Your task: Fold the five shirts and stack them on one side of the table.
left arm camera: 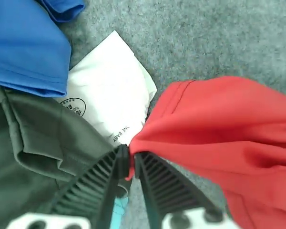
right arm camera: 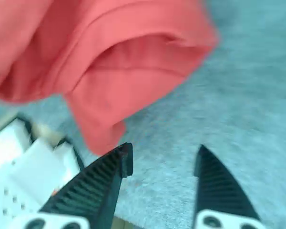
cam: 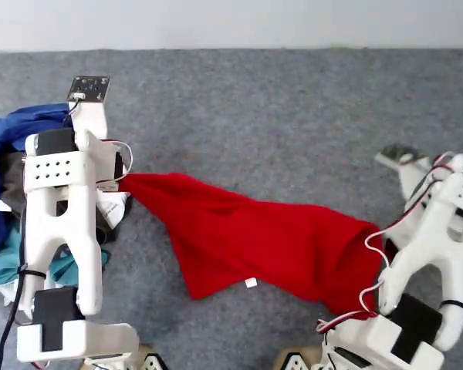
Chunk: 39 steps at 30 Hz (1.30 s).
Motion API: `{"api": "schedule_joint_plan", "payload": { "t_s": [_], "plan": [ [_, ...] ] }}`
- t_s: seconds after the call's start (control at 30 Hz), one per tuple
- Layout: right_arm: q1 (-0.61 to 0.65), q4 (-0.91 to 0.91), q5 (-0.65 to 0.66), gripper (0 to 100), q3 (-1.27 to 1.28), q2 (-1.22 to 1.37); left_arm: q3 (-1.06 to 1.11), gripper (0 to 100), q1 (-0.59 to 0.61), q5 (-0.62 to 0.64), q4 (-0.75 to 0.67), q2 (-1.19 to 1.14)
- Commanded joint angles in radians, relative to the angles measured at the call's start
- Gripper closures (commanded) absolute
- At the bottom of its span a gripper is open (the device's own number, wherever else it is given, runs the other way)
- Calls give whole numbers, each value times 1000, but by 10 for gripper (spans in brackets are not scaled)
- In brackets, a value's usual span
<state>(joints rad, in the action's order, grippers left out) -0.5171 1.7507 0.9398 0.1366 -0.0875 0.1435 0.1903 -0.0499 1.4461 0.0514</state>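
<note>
beside the shirt pile (cam: 1,166) | left hand (left arm camera: 130,156) pinching red shirt (left arm camera: 219,129) | right hand (right arm camera: 163,151) spread

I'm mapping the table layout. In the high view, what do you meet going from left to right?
blue shirt → left arm → red shirt → right arm

The white shirt (left arm camera: 105,90) bears small print, a round stamp
</note>
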Motion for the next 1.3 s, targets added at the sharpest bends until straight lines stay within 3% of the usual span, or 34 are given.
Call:
{"api": "schedule_joint_plan", "payload": {
  "t_s": [0.0,0.2,0.33,0.43,0.6,0.97,1.27],
  "plan": [
    [120,38,-173,921,-137,-10,-41,987,0,-8,8,40],
    [504,38,-580,916,-158,156,-39,987,0,-8,8,40],
    [624,-16,-736,818,-158,300,-39,987,0,-8,8,41],
    [671,-33,-741,800,-184,357,-39,987,0,-5,8,40],
    [713,-45,-750,872,-272,426,-18,987,0,-8,-6,46],
    [622,-79,-806,887,-459,670,45,987,5,-9,-48,48],
    [636,-91,-804,891,-465,723,41,987,2,-11,-48,48]
  ]
}}
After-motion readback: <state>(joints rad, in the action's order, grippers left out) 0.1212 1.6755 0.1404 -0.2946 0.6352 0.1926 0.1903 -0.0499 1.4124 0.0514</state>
